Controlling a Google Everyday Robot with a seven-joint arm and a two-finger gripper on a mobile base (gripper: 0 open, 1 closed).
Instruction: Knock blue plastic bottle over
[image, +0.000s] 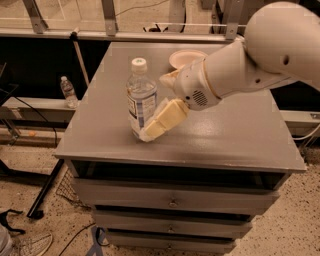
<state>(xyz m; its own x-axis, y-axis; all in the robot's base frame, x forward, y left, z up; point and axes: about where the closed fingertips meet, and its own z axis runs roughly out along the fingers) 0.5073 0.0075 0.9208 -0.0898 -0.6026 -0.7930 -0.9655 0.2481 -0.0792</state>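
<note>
The blue plastic bottle (140, 96) stands upright on the grey cabinet top (240, 135), left of centre, with a white cap and a blue-and-white label. My gripper (156, 128) reaches in from the right, its cream-coloured fingers (165, 120) pointing down and left against the bottle's lower right side. The white arm (260, 55) fills the upper right of the view.
A white bowl (186, 58) sits at the back of the cabinet top, partly hidden behind my arm. A small clear bottle (68, 92) stands on a low ledge to the left. Drawers are below the top; cables lie on the floor.
</note>
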